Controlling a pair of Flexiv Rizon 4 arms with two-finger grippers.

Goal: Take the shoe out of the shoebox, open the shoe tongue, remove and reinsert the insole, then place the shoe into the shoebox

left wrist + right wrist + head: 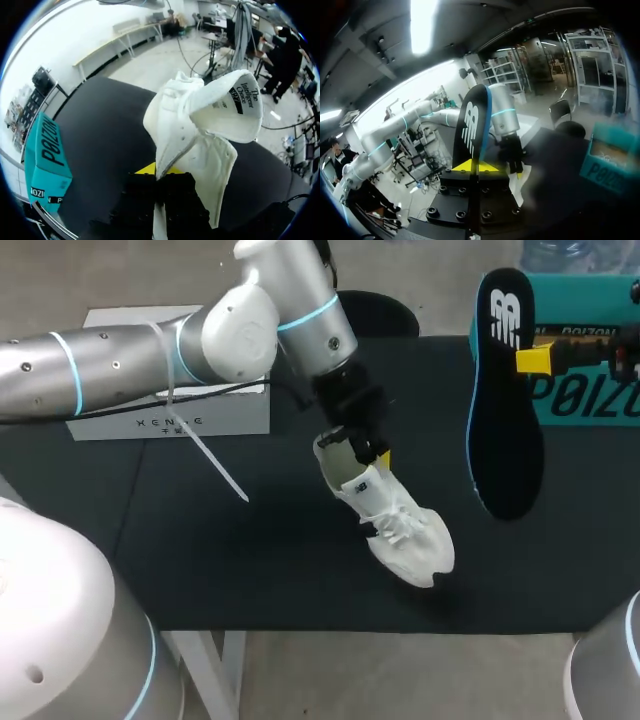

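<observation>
A white shoe (400,525) is held tilted above the black mat (250,550), toe down toward the front edge. My left gripper (366,446) is shut on the side of its collar from above. In the left wrist view the shoe (200,125) rises ahead of the left gripper (159,172), its tongue folded open and its rim pinched between the fingers. My right gripper (535,358) is shut on a black insole (505,400), which it holds upright in the air at the right. In the right wrist view the insole (472,125) stands up out of the right gripper (476,167).
The teal shoebox (590,360) sits at the back right, behind the insole, and also shows as the teal shoebox (47,160) and the teal shoebox (607,160). A white box (170,415) stands at the back left under my left arm. A white strap (212,458) hangs from that arm.
</observation>
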